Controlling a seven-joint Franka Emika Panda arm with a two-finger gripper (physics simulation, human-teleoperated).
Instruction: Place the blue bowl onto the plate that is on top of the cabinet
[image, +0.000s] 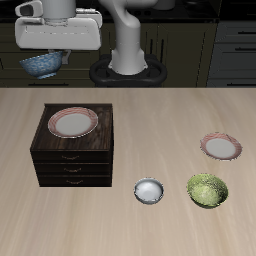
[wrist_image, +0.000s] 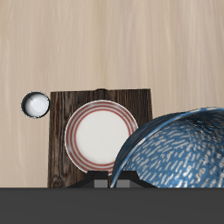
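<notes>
The blue bowl (image: 40, 66) (wrist_image: 179, 149), mottled blue and white, hangs high in the air with my gripper (image: 48, 57) shut on its rim. It is above and behind the dark-brown cabinet (image: 73, 150) (wrist_image: 61, 109), well clear of it. The pink-rimmed plate (image: 73, 122) (wrist_image: 101, 134) lies flat on the cabinet's top, with nothing on it. In the wrist view the bowl overlaps the edge of the plate beneath it. My fingertips are in sight at the bottom of that view.
A small white bowl (image: 148, 190) (wrist_image: 36, 105) and a green leafy bowl (image: 207, 190) sit near the table's front edge. A second pink-rimmed plate (image: 221, 146) lies on the table (image: 150, 110) farther back, beyond the green bowl.
</notes>
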